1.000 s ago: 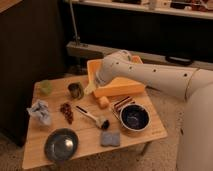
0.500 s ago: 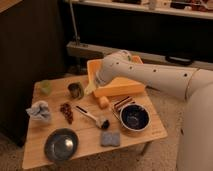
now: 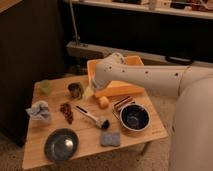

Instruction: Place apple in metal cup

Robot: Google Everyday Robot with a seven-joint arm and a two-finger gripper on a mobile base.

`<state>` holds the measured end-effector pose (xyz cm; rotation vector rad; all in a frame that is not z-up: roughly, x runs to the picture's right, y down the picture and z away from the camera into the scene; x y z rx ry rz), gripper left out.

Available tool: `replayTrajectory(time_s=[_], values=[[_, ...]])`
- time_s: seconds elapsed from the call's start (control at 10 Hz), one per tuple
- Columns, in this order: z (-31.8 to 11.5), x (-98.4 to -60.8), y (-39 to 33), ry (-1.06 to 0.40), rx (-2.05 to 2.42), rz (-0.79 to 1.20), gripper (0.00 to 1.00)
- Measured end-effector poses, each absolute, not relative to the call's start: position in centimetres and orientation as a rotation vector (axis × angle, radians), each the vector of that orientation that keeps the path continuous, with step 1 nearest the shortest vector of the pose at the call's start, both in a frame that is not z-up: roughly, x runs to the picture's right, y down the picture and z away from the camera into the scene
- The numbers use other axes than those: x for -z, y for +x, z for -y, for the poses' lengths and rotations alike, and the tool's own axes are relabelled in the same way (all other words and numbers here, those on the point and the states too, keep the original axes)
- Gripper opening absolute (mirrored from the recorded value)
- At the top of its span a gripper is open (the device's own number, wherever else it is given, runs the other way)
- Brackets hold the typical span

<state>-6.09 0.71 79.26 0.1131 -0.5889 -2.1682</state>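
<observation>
The apple (image 3: 103, 102), a small orange-yellow lump, lies on the wooden table (image 3: 145, 135) just in front of the orange bin. The metal cup (image 3: 75, 90), short and dark grey, stands upright to its left. My white arm reaches in from the right over the bin. My gripper (image 3: 89, 92) hangs high between the cup and the apple, just right of the cup and up-left of the apple. The apple is on the table, not in the gripper.
A large orange-yellow bin (image 3: 125, 86) sits at the back. A pale green cup (image 3: 46, 86) is back left. A blue-inside metal bowl (image 3: 134, 117), brush (image 3: 92, 118), grey sponge (image 3: 110, 138), dark plate (image 3: 61, 145), crumpled cloth (image 3: 40, 111) and striped packet (image 3: 123, 102) fill the table.
</observation>
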Motion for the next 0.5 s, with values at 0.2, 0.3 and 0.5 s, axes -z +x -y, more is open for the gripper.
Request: replayTrajectory(time_s=[0.2, 0.3, 0.5], values=[[-1.9, -80.7, -5.6, 0.028, 2.147, 0.595, 0.80], [-2.7, -81.8, -4.9, -0.018, 2.132, 0.602, 0.80], [-4.2, -83.5, -4.4, -0.078, 2.113, 0.615, 0.80]])
